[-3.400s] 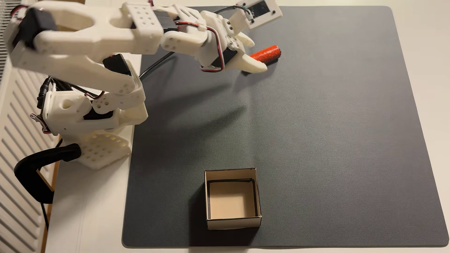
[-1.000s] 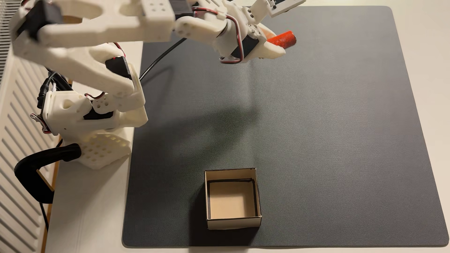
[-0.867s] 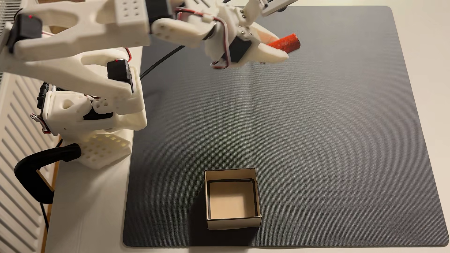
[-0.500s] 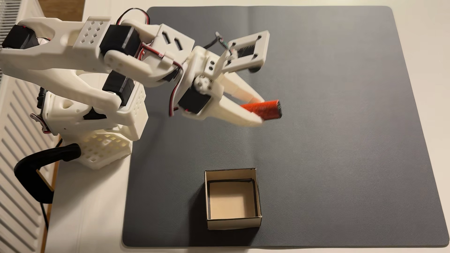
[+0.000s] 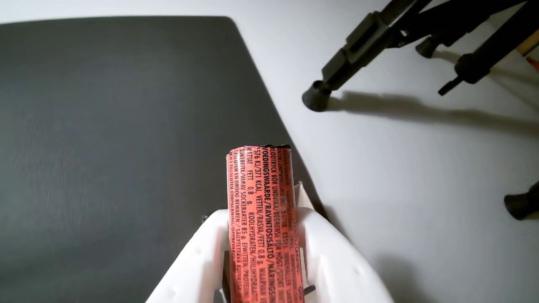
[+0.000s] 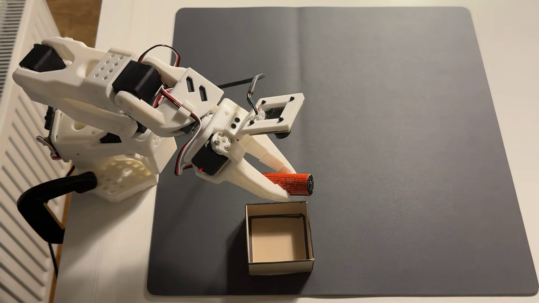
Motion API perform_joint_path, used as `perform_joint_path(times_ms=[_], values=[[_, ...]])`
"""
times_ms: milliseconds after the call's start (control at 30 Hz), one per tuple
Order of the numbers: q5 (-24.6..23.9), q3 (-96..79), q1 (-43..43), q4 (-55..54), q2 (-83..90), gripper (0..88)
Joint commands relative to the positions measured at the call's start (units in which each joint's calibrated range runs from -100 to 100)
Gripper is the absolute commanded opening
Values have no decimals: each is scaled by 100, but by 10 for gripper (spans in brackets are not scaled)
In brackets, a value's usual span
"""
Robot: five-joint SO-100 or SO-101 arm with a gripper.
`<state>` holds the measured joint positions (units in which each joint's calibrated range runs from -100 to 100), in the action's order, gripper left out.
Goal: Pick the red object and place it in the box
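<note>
Warm, even room light is filling the fixed view, which is staying sharp throughout; the box (image 6: 279,266) is throwing a dark shadow toward 7 o'clock on the mat (image 6: 408,145). In the wrist view cooler light is casting long soft shadows toward 3 o'clock on the desk (image 5: 400,176), and the mat's far edge is looking slightly soft.

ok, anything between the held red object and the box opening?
Nothing. In the fixed view the red object, clamped in the gripper, sits just past the far rim of the box; bare grey mat shows between.
</note>
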<state>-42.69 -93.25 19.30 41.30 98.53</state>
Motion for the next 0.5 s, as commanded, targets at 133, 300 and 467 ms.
perform_joint_path(times_ms=[133, 300, 467], values=[[8, 50, 156, 433, 70, 16], [-18, 60, 171, 415, 70, 21], [-29, 50, 267, 415, 70, 89]])
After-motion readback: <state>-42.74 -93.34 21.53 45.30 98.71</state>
